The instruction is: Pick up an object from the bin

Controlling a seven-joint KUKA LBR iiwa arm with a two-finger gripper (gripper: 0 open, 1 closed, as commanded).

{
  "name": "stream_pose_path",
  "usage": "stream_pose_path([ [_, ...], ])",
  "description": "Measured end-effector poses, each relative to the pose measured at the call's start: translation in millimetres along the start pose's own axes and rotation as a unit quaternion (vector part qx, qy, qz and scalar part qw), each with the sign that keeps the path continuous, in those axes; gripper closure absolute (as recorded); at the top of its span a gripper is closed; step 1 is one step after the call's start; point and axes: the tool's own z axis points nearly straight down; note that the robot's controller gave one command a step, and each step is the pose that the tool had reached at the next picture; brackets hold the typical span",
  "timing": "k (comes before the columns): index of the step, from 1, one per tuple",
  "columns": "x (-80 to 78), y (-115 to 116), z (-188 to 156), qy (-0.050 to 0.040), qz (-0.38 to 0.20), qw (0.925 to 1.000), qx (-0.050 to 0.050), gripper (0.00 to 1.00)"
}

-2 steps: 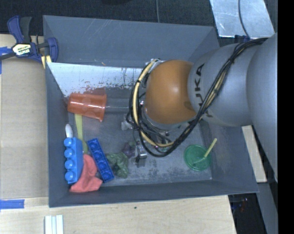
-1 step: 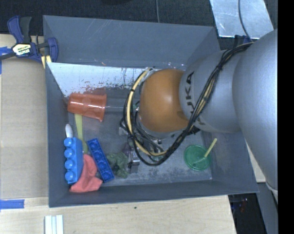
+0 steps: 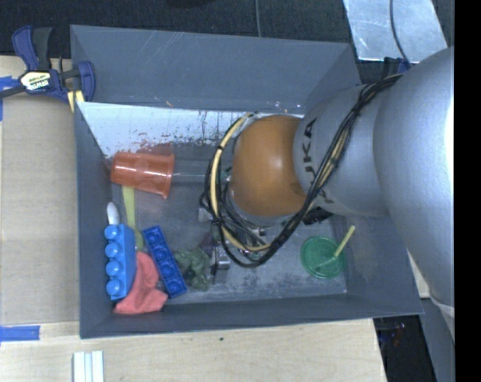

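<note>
Camera view: gripper (image 3: 217,263) sits low near the front middle of the bin (image 3: 224,70), right beside a small dark-green lump (image 3: 194,270). Can't tell how wide it is or whether it has anything. Blue brick (image 3: 162,259) lies just left of the lump. Risk, I'd say: a close here could catch the brick too, or nudge the lump off toward the pink blob (image 3: 142,294).

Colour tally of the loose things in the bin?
Blue: 2 (light blue studded plastic block, dark blue studded plastic brick)
Orange: 1 (translucent orange plastic cup)
Green: 2 (round green lid with yellow straw, small dark green lump)
Pink-red: 1 (soft pink-red lump)
Yellow: 1 (thin yellow strip)
White: 1 (small white piece)
Total: 8
</note>
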Motion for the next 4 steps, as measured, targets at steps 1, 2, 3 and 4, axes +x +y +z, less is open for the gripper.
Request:
stream_pose_path([
  [1,-1.9,-13.7,0.1,0.0,-0.077,0.997,0.001,0.0],
  [2,-11.6,-48.2,6.6,-0.0011,-0.006,1.0,0.0,0.0],
  [3,-21.7,-66.6,19.7,-0.0025,-0.066,0.9978,0.0,0.0],
  [4,-5.2,-43.7,0.1,-0.0019,-0.069,0.9976,0.001,0.0],
])
